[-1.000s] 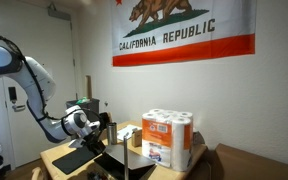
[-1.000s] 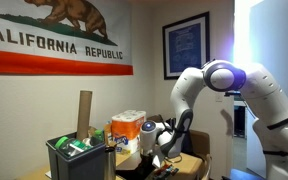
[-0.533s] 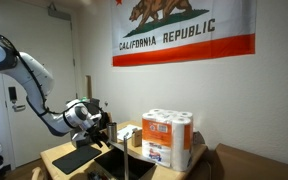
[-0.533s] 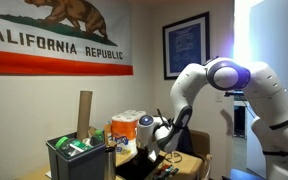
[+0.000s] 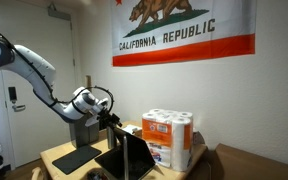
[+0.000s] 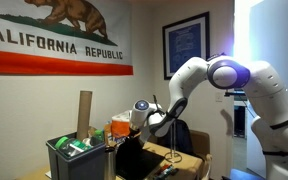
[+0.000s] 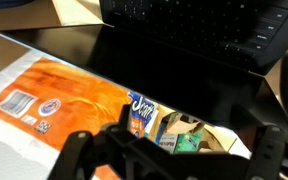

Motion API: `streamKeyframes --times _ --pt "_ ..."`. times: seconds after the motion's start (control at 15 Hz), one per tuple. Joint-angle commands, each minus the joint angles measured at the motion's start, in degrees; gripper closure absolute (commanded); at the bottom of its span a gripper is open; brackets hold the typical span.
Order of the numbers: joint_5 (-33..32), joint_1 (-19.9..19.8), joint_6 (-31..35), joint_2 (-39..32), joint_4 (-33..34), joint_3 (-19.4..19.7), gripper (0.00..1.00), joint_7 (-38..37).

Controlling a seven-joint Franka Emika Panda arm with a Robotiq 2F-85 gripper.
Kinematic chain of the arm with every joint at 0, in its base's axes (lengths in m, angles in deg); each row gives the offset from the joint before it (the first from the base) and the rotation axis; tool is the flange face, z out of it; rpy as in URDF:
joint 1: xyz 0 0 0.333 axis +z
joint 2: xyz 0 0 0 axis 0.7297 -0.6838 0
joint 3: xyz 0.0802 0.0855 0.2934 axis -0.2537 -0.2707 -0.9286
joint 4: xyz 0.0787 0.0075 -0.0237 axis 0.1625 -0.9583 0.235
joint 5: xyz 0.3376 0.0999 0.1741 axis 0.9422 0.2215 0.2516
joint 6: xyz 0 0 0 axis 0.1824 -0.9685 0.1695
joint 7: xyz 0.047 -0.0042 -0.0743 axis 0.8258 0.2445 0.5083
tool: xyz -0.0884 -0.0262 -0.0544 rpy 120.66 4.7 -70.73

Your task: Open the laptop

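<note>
Wooden table (image 5: 52,150) bearing laptop (image 5: 124,160); flag (image 5: 184,30) behind

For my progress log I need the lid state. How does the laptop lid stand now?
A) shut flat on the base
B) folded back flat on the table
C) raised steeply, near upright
C: in both exterior views the lid of the laptop stands steeply up from its base, and the wrist view shows the bare keyboard.

Exterior views face the laptop (image 5: 124,160) from different angles; wrist view looks closely down onto it.
</note>
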Motion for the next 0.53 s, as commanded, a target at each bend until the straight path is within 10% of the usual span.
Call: streamKeyframes --times 0.0,0.47 --pt "-1.22 0.15 -0.76 0.11 3.74 1.33 0.0 1.18" --pt "-0.65 -0.18 -0.68 -1.55 6.54 1.23 0.0 2.3"
